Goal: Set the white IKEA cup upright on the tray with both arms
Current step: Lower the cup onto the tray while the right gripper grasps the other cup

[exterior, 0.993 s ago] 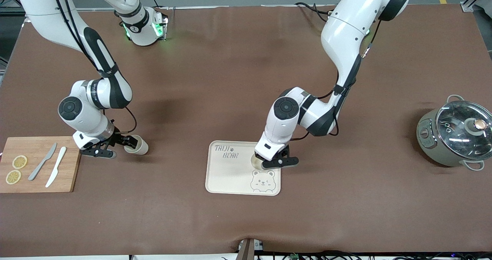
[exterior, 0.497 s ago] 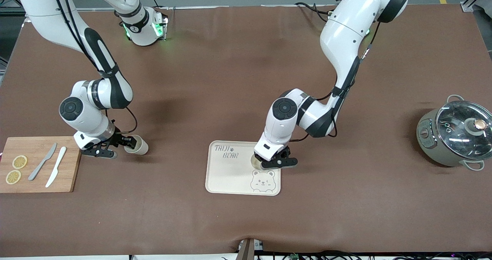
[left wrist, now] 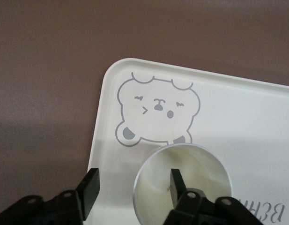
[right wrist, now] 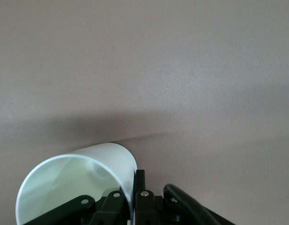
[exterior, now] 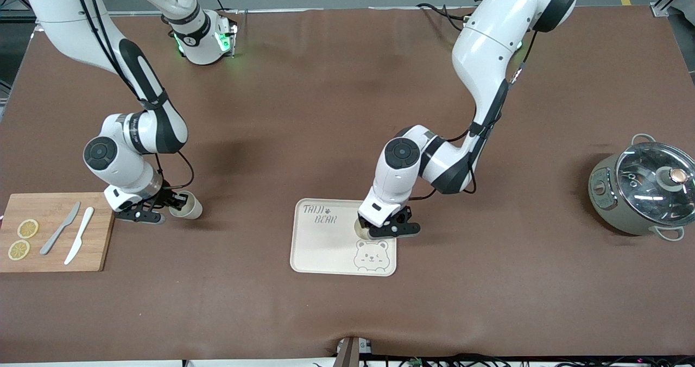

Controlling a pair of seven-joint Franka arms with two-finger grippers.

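The right gripper [exterior: 172,203] is clamped on the rim of a white cup [exterior: 187,206] lying on its side on the brown table [exterior: 326,112], just beside the wooden cutting board [exterior: 54,234]. The left gripper [exterior: 386,227] stands with its fingers [left wrist: 90,185] apart, 1 inside and 1 outside the wall of a second cup [left wrist: 181,180]. That cup stands upright on the tray [exterior: 326,247], next to the bear drawing [left wrist: 156,110].

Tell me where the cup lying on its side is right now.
In the front view, the tipped cup lies on the brown table beside the wooden cutting board, toward the right arm's end, its rim pinched by the right gripper.
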